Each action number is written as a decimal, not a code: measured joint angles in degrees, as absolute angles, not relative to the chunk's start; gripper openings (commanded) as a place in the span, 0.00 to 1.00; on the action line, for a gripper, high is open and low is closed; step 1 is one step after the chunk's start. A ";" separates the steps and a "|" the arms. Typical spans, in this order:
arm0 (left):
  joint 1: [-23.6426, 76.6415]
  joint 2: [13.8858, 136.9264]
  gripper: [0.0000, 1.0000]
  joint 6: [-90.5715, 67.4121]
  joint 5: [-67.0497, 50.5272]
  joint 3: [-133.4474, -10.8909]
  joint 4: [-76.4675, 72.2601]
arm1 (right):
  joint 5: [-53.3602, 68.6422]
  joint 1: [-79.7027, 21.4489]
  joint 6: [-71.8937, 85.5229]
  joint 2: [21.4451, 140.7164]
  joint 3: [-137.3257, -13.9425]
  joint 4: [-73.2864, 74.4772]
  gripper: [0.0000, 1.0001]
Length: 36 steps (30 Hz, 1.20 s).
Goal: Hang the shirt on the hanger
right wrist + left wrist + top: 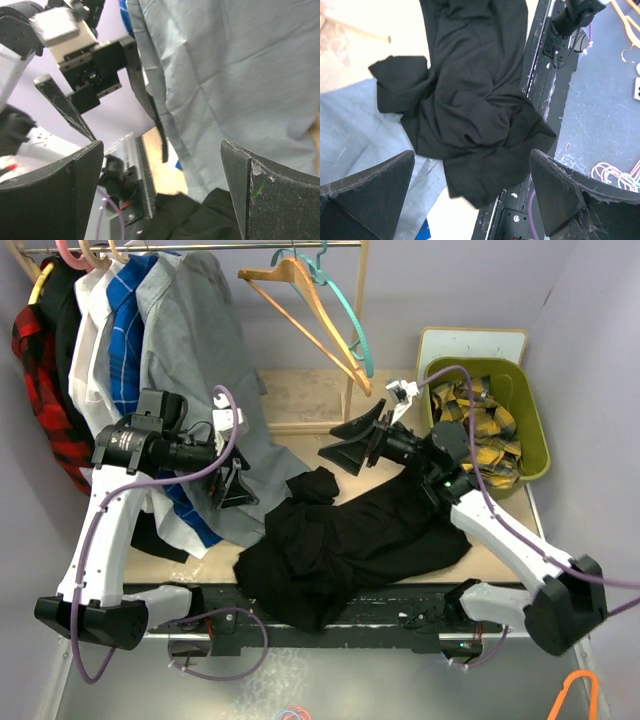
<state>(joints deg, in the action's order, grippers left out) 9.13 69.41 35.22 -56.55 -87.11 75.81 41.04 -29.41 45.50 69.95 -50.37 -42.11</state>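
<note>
The black shirt (340, 540) lies crumpled on the table, its lower edge hanging over the front rail. It fills the left wrist view (470, 95) and shows at the bottom of the right wrist view (210, 220). The teal hanger (343, 308) hangs on the rail at the back, behind a wooden one. My left gripper (235, 485) (472, 155) is open above the shirt's left end, holding nothing. Above the shirt's upper edge my right gripper (352, 440) (162, 145) is open and empty, pointing left toward the left arm.
A grey shirt (200, 350) (240, 75) and several other garments hang on the rail at left, draping down to the table. The wooden hanger (310, 310) hangs beside the teal one. A green bin (535, 430) with a plaid garment stands at the right.
</note>
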 measured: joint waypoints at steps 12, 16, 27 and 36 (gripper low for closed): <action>21.58 75.05 1.00 33.39 -35.68 -78.00 73.41 | 18.37 -34.04 25.96 44.45 -47.44 -6.94 1.00; 22.55 76.31 1.00 32.93 -32.77 -77.65 72.90 | 13.65 -36.88 24.97 45.28 -44.71 2.74 1.00; 11.42 71.48 1.00 25.80 -28.95 -75.64 66.94 | 6.42 -49.93 21.98 75.92 -50.33 11.53 1.00; 4.89 63.88 1.00 24.01 -32.21 -75.33 66.85 | 3.09 -57.32 21.76 90.89 -61.17 12.32 0.00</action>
<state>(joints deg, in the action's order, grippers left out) 4.89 63.88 24.01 -32.21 -75.33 66.85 3.09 -57.32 21.76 90.89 -61.17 12.32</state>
